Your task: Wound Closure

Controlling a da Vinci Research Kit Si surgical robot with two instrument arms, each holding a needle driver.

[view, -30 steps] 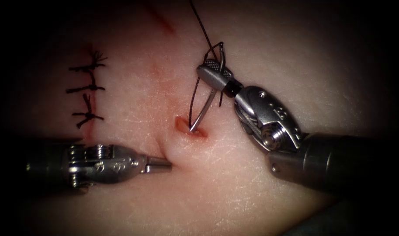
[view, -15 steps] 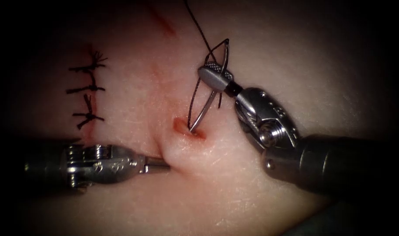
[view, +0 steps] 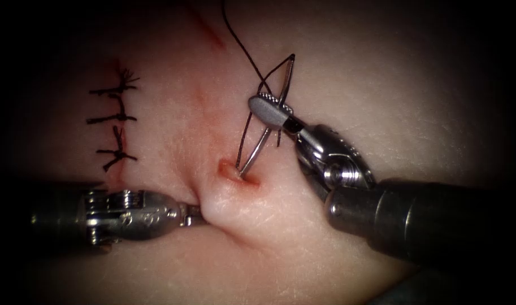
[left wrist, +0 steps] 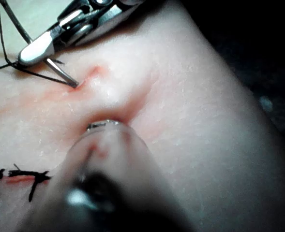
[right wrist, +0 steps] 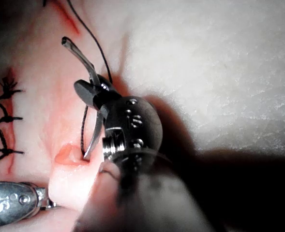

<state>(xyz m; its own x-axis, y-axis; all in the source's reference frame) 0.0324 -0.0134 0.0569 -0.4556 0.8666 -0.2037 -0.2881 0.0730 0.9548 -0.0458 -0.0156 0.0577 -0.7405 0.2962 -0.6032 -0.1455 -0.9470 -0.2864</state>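
My right tool (view: 261, 105) comes in from the right, its jaws shut on the curved needle (view: 256, 151) about midway along its curve. The needle's point sits in the small red cut (view: 230, 169), and its tail (view: 291, 57) stands up above the jaws. Dark thread (view: 241, 45) runs from the tail down to the cut, and another strand from behind the jaws up out of view. My left tool (view: 191, 214) lies low on the cut's left, shut on a raised fold of tissue (view: 224, 203). In the left wrist view the needle's point (left wrist: 73, 83) meets the tissue beside the right tool (left wrist: 30, 52). The right wrist view shows the needle (right wrist: 91, 140) held in the right tool (right wrist: 90, 89).
Three dark knotted stitches (view: 113, 118) close an older cut at the far left, with red fluid along it. A red streak (view: 212, 34) marks the tissue at the top. The right tool's thick shaft (view: 427, 220) covers the lower right.
The left tool has drawn back to the left, taking the tissue fold and the cut with it. The right tool and needle have shifted left, with the needle's tail leaning further right.
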